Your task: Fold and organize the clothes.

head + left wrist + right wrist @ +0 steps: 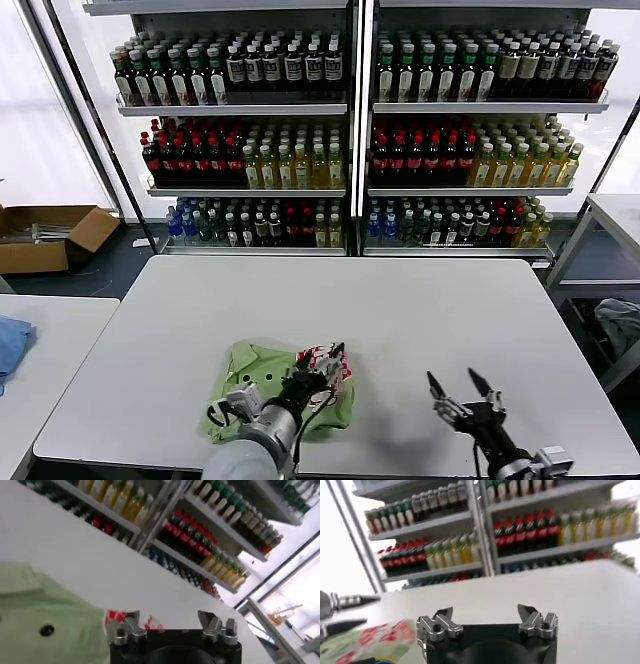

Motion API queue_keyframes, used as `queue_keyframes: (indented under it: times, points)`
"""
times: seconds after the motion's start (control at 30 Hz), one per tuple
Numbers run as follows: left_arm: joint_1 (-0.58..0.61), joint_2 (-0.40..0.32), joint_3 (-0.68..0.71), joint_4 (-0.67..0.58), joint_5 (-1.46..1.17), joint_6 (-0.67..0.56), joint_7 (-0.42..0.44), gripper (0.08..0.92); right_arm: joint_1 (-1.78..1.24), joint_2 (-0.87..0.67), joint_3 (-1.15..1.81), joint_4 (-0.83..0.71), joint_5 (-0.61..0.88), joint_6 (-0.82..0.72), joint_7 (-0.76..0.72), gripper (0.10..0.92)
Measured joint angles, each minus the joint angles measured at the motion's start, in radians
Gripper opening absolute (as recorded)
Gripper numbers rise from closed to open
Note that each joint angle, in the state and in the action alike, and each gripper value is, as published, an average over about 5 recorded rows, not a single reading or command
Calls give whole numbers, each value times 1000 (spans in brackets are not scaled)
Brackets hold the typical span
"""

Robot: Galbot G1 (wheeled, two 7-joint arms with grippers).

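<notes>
You've got the light green short-sleeved polo shirt [268, 385] lying crumpled on the white rectangular table [400, 320], close to the table's near edge and a bit toward its left half, with the red-and-white checkered print bunched up on the side nearest the table's middle. Your left gripper [322, 372] is right over that checkered patch; its fingers look spread apart in the left wrist view, but you can't tell whether they've got any fabric between them. From that wrist camera you can also see a small dark button on the green cloth [47, 629]. Your right gripper [458, 382] sits over bare table beside the shirt, well apart from it, fingers wide open and holding nothing. Behind the table stand tall shelves of bottled drinks [350, 140].
</notes>
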Motion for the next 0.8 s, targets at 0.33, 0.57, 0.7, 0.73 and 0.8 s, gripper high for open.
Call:
queue_keyframes:
  times: [0.33,0.57,0.7,0.73,0.8]
  points:
    - [75,50,-151,-148,6,-8,31,823,162,48,-284,-101,7,-86,58,823]
    - [149,33,-187,-209,42,-13,56,823,216,68,-382,-143,11,-115,81,794]
    - [178,21,-200,-226,57,-13,61,823,227,69,-411,-159,9,-120,92,693]
    - [184,20,-204,-228,60,-13,62,823,229,69,-415,-161,9,-120,93,658]
    - [194,17,-213,-230,67,-13,63,823,229,68,-421,-162,7,-120,95,606]
